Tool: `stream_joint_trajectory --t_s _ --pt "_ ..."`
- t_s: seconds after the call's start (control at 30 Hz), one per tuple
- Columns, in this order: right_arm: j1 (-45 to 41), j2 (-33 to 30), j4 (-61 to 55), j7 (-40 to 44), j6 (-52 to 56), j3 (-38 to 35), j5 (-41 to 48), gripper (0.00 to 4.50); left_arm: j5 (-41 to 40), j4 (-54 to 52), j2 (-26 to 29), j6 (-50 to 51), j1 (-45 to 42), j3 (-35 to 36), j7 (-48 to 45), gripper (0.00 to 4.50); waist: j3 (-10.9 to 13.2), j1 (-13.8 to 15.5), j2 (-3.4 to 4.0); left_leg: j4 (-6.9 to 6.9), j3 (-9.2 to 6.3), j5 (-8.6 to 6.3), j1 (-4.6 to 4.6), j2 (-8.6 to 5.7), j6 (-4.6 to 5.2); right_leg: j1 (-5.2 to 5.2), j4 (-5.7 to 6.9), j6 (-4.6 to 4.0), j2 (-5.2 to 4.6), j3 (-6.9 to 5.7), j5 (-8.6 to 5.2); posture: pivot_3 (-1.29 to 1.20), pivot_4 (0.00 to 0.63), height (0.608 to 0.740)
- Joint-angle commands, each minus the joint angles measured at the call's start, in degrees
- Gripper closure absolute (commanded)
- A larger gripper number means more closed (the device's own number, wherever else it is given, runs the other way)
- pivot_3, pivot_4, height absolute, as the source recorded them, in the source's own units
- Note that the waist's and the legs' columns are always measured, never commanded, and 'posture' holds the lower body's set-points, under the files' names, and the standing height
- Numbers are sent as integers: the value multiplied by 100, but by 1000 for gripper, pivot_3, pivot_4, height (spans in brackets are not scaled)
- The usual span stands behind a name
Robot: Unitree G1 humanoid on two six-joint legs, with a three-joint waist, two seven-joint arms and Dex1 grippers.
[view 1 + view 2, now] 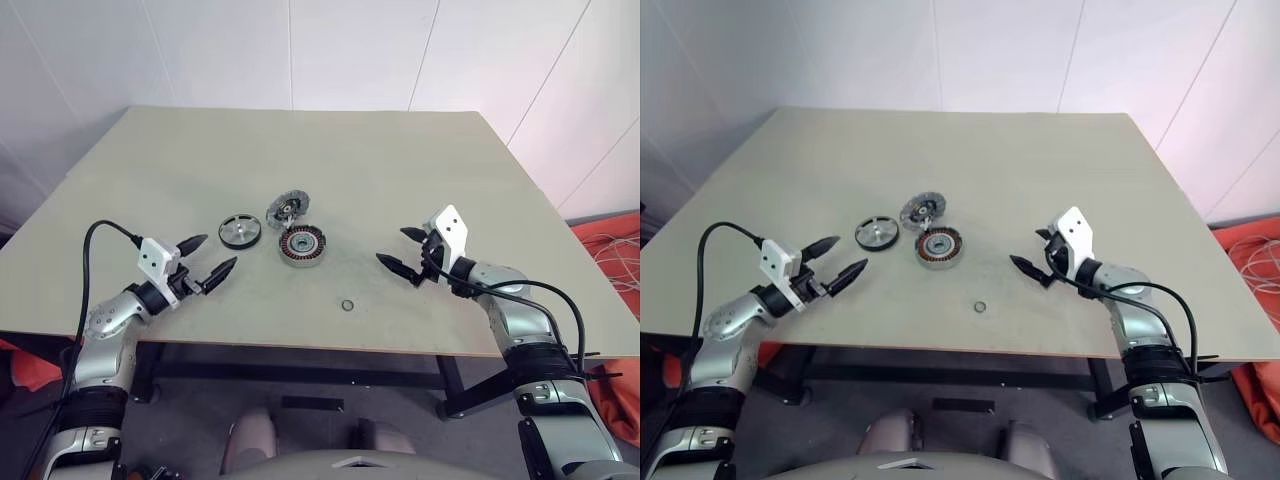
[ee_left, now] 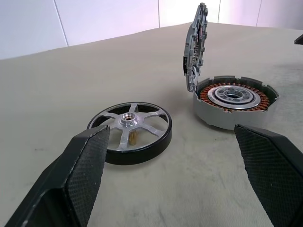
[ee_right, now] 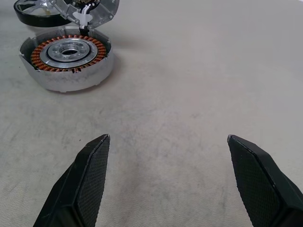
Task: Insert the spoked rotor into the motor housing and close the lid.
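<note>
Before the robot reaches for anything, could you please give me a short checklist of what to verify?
1. Left gripper open and empty: ok.
2. Right gripper open and empty: ok.
3. Spoked rotor lying flat on the table, free to grasp, beside the motor housing: ok.
4. Housing cavity unobstructed, copper windings exposed: ok.
5. Lid standing open at the housing's rim: ok.
6. Small loose ring apart from the housing: ok.
</note>
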Motion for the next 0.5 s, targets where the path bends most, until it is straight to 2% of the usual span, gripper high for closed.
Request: stream_joint_trajectory --t_s 0.03,0.37,0.5 --pt "-129 -10 -218 -3 -109 -23 58 0 -53 -79 86 -128 -122 110 -8 19 0 0 0 0 0 0 0 0 0 0 0 0 0 0 0 0 0 740" --pt "-169 -34 -187 32 -103 10 30 0 -73 -74 78 -162 -179 144 14 19 0 0 0 0 0 0 0 0 0 0 0 0 0 0 0 0 0 740" --pt "-302 -232 -866 388 289 375 -49 0 -69 -48 95 -156 -193 144 -1 19 0 2 0 0 0 0 -1 0 0 -1 1 0 0 0 0 0 0 740"
